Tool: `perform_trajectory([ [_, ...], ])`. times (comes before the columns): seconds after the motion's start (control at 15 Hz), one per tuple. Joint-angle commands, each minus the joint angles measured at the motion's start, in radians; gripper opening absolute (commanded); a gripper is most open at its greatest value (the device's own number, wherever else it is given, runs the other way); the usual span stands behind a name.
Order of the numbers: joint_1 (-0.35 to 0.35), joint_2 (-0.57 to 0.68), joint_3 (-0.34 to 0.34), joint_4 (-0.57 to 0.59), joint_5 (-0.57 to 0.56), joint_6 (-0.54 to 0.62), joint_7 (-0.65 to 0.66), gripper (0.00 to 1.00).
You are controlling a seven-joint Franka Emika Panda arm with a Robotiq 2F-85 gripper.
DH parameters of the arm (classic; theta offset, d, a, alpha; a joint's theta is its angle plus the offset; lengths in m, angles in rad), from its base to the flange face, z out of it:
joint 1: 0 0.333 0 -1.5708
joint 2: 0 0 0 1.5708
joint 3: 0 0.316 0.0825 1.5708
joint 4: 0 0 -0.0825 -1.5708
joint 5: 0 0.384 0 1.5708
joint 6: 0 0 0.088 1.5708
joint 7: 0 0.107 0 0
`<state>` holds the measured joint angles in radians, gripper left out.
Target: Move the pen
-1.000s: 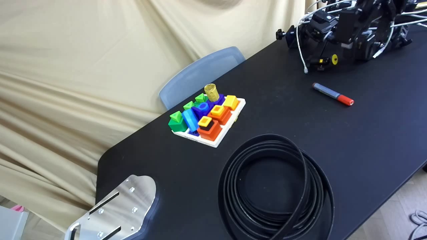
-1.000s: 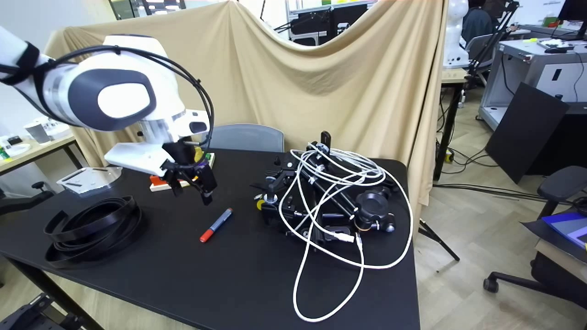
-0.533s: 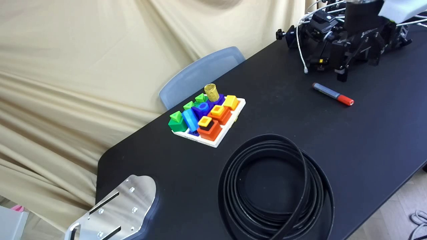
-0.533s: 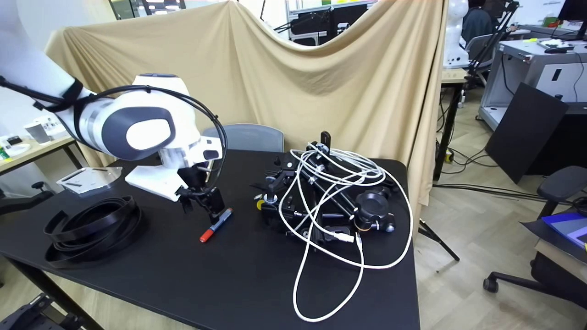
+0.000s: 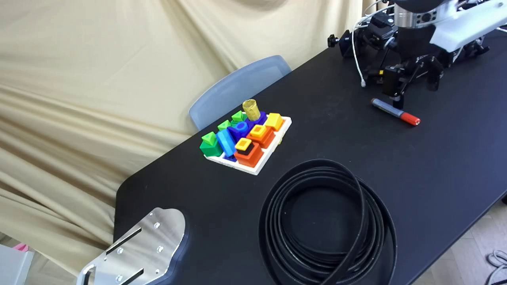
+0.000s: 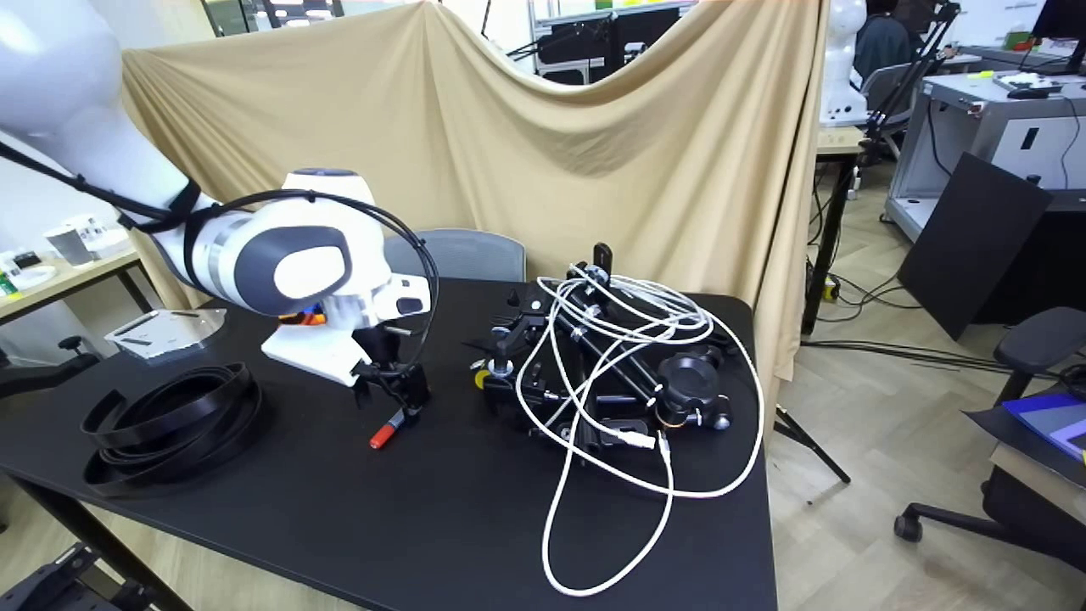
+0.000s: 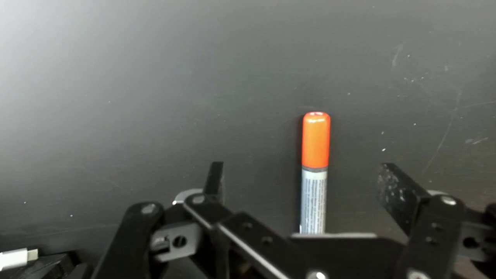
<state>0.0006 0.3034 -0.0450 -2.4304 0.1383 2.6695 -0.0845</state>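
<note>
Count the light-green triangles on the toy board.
3, in one row on the toy board in an exterior view: the near triangle at the left corner, the middle triangle, and the far triangle left of the gold cylinder. More may be hidden.

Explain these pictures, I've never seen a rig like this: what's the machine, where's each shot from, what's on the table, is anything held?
The machine is a white robot arm ending in an end effector, its grasping part. Two pictures come from cameras standing away from it, the close-up from a camera on its wrist. On the black table are a red-ended pen, a black coil, coloured blocks, a shiny plate and black equipment. Nothing is held: the jaws stand apart, with the pen showing between them in the close-up.
</note>
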Motion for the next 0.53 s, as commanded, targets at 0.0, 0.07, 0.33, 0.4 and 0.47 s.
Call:
perform_trajectory([
  [0.0,-0.013,0.060,0.015,0.050,-0.014,0.018,0.045,1.00],
  [0.07,-0.011,0.070,0.014,0.057,-0.017,0.021,0.048,1.00],
  [0.33,-0.001,0.109,0.012,0.083,-0.033,0.034,0.060,1.00],
  [0.4,0.001,0.116,0.012,0.090,-0.037,0.033,0.060,1.00],
  [0.47,0.002,0.121,0.014,0.096,-0.040,0.033,0.059,0.75],
])
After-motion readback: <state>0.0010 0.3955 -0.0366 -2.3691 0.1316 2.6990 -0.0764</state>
